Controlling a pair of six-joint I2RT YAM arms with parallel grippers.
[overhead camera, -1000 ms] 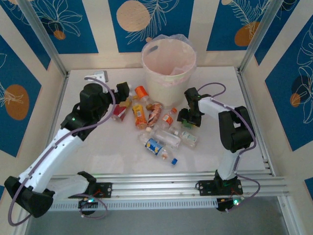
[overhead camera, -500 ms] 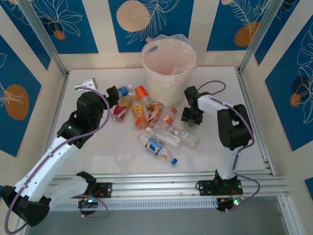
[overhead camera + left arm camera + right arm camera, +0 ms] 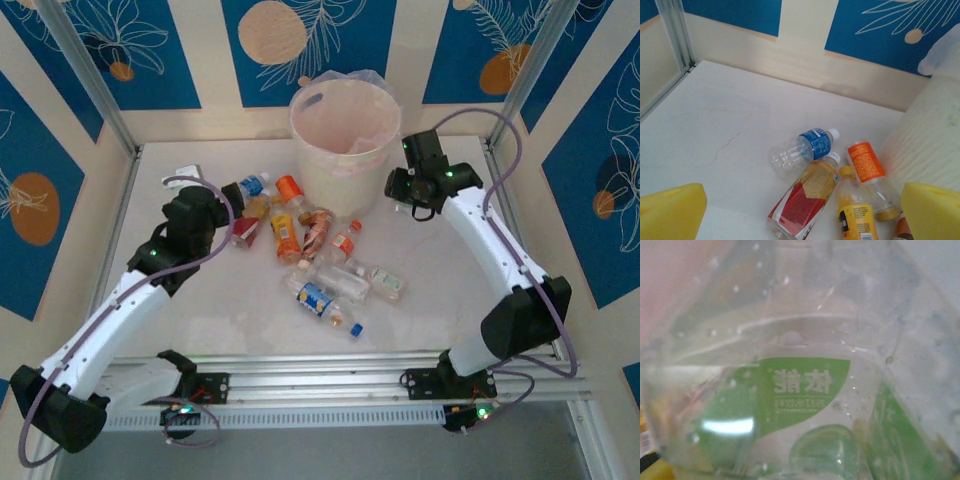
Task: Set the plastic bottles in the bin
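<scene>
Your table (image 3: 230,295) is white, and the walls (image 3: 330,35) around it are blue and cream panels with white leaf outlines and orange discs. At the table's far edge the bin (image 3: 325,170) is cream-white with a pinkish liner. Beside it lie several bottles, among them:

- a blue-labelled bottle (image 3: 802,150), clear with a white cap
- an orange-labelled bottle (image 3: 866,162)
- a red-and-yellow-labelled bottle (image 3: 805,197)
- a yellow-capped bottle (image 3: 852,217)

The left gripper (image 3: 805,202) has yellow pads (image 3: 670,212). Your right wrist view shows a clear green-labelled bottle (image 3: 800,385) with white lettering.

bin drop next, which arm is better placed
Right. The right gripper is up beside the bin with a green-labelled bottle in its grip; the left gripper hangs open and empty over the loose bottles.
</scene>
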